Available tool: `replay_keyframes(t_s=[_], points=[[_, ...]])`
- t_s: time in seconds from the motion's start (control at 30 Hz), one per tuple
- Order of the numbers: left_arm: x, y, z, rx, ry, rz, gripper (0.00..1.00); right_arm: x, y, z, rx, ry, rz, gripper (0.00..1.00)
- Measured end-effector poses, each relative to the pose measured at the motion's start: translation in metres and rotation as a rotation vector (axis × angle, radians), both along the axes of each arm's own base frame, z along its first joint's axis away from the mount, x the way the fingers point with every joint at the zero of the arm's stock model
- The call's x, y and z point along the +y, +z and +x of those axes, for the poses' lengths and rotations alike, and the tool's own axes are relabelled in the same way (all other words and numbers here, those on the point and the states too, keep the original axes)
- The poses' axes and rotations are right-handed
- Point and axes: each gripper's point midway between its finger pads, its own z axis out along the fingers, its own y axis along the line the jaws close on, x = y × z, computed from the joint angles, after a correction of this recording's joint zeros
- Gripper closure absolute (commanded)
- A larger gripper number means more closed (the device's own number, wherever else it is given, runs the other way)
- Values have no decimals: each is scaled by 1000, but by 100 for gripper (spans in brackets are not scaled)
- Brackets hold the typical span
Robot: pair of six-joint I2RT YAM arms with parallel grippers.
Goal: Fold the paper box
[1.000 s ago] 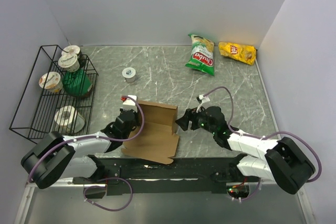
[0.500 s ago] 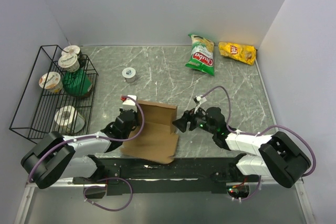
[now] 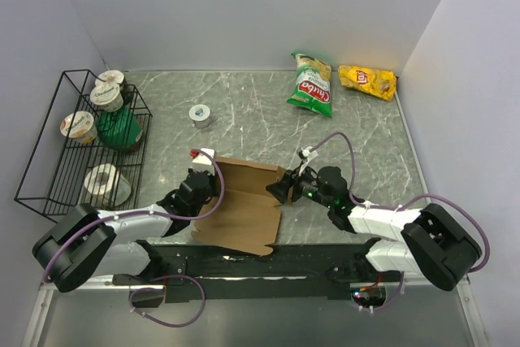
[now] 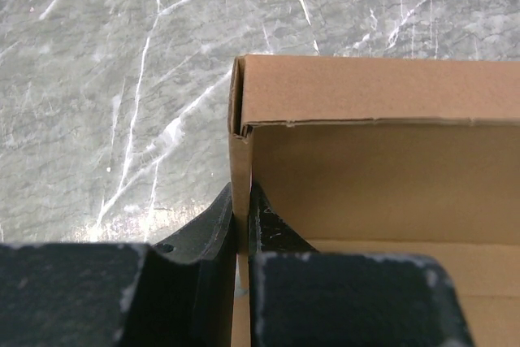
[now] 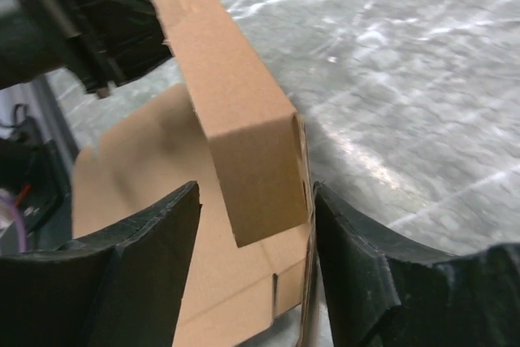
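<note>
Box: the box (image 3: 240, 205) lies part-folded on the bench (image 3: 244, 111), near its front edge between the two arms; the base is flat and the back wall stands up.
Left fingers: the left fingers (image 4: 213, 229) are nearly shut, pinching the thin left side wall just below its corner with the back wall.
Right fingers: the right fingers (image 5: 357, 241) are wide apart and straddle the right end of the back wall; one side looks close to the cardboard and the other shows a gap, so nothing is gripped.
Step, as judged: steady the left side and take the right end, so the walls can be raised and tucked.
Risk, shallow bite: the right fingers reach only the end corner, so closing there may let the wall slip out or crush the edge.
Risk, skew: pulling with one arm against the other could twist the thin sheet and crease it off its score lines.
Risk, sliding: the base is not held down, so a push may shove the box toward the front edge.
</note>
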Motion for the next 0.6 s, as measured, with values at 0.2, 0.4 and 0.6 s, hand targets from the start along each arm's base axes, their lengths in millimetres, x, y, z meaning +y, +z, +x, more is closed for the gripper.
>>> replay_keyframes(t_s=[0.2,0.4,0.6], points=[[4,5,2,-15,35,-16,99,-13,2,3,11,-99,-33,23],[10,12,3,-36,75,-38,99,-36,14,1,4,-214,-26,26],[11,12,3,-36,77,-37,99,-52,6,1,10,-279,-75,39]])
